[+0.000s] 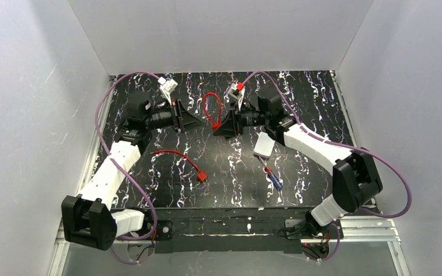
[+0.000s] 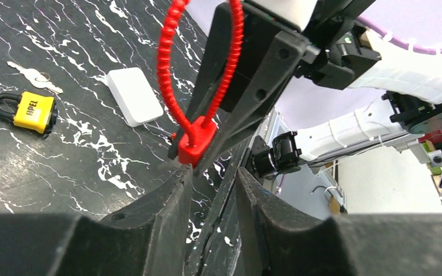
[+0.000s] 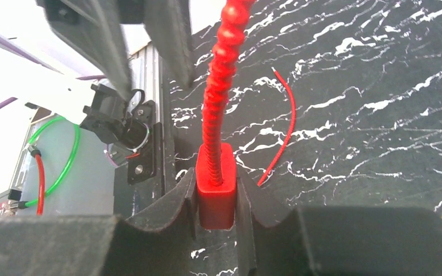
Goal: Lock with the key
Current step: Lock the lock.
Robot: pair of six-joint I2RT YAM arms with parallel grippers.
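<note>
Above the worktop (image 3: 380, 115), the right end effector (image 3: 216, 192) grips the red cable lock (image 3: 213, 132) by its block, loop upright, just beyond the released left end effector (image 2: 213, 178).

Yellow padlock (image 2: 26, 112), black shackle, lying flat, silver keys (image 2: 34, 77) just beside

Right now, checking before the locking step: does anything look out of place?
No. The right tool clamps a red looped seal in the air, while the yellow padlock and keys lie untouched on the table, so the locking looks unstarted.
</note>
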